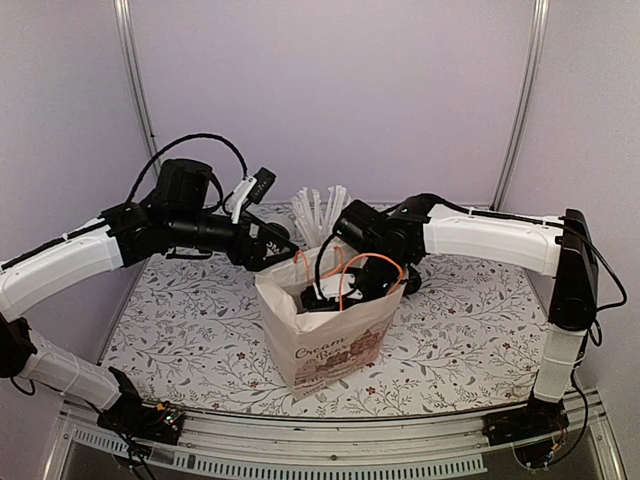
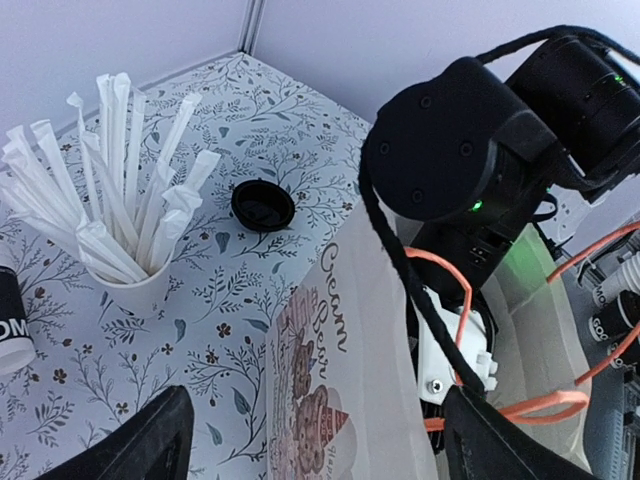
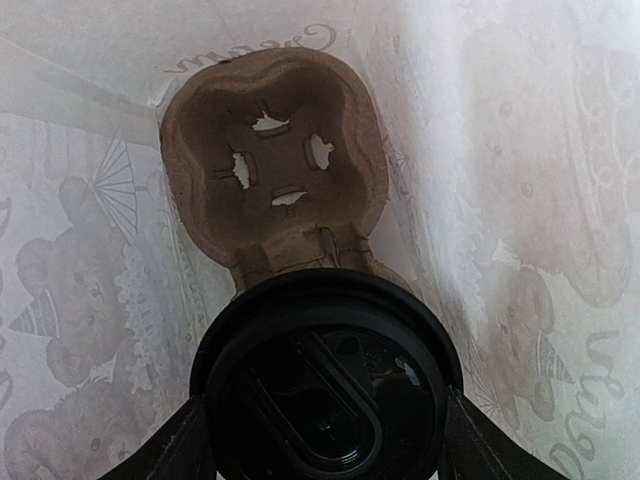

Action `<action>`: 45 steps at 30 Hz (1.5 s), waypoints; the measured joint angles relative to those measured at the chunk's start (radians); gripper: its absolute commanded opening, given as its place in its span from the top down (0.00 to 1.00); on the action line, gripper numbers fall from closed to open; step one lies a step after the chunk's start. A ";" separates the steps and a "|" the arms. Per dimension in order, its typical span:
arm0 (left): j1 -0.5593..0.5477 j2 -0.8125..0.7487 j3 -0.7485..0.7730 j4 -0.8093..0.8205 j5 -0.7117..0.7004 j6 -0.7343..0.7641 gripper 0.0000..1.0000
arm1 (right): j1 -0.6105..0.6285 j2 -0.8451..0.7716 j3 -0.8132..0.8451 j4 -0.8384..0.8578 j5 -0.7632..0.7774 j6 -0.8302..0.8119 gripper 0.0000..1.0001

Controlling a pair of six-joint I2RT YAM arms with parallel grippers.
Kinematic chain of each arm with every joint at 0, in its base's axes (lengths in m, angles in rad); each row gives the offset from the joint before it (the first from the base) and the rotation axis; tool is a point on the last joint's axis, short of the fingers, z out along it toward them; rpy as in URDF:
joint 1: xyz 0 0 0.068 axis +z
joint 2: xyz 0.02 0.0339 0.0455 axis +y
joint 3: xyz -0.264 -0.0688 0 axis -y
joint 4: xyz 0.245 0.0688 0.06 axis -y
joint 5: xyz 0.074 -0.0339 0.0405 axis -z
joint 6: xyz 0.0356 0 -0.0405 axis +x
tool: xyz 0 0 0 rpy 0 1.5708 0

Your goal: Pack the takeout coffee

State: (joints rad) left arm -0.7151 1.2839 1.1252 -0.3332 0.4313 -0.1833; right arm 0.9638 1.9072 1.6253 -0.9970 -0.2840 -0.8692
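The takeout coffee [image 3: 325, 390], seen from above as a round black lid, sits between my right gripper's [image 3: 325, 445] two fingers, which are closed on its sides. It is down inside the white printed paper bag [image 1: 330, 340], just above the near pocket of a brown cardboard cup carrier [image 3: 275, 170] on the bag's floor. In the top view the right gripper [image 1: 338, 290] reaches into the bag's mouth between orange handles [image 1: 365, 262]. My left gripper [image 1: 270, 245] is at the bag's far left rim; its jaws [image 2: 330, 450] stand wide apart astride the bag wall [image 2: 340, 380].
A white cup of wrapped sticks [image 2: 120, 230] stands behind the bag on the floral tabletop [image 1: 180, 320]. A loose black lid [image 2: 263, 206] lies beside it. A dark cup [image 2: 10, 330] shows at the left edge. Walls enclose the back and sides.
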 measured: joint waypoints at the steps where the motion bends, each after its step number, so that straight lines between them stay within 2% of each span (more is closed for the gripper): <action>1: -0.010 0.000 0.014 -0.021 -0.008 0.004 0.13 | 0.003 -0.001 -0.001 0.002 0.005 0.007 0.63; 8: -0.048 0.002 0.102 -0.171 -0.096 0.038 0.15 | 0.011 0.000 0.002 0.002 0.015 0.040 0.63; 18: -0.052 -0.041 0.137 -0.288 -0.200 0.056 0.14 | 0.011 0.002 0.003 0.003 0.014 0.063 0.63; 23: -0.053 -0.055 0.155 -0.299 -0.193 0.062 0.17 | 0.011 0.001 0.003 0.004 0.015 0.072 0.63; 29: -0.065 0.002 0.158 -0.313 -0.162 0.084 0.20 | 0.011 -0.002 -0.003 0.013 0.014 0.080 0.66; 38: -0.075 0.047 0.169 -0.324 -0.127 0.122 0.26 | 0.011 -0.005 -0.007 0.019 0.015 0.085 0.58; 45: -0.077 0.063 0.171 -0.323 -0.099 0.132 0.31 | 0.014 -0.011 -0.007 0.018 0.024 0.089 0.37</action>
State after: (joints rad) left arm -0.7921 1.3472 1.2961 -0.6559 0.3325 -0.0513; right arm 0.9783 1.8965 1.6180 -0.9791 -0.2596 -0.7803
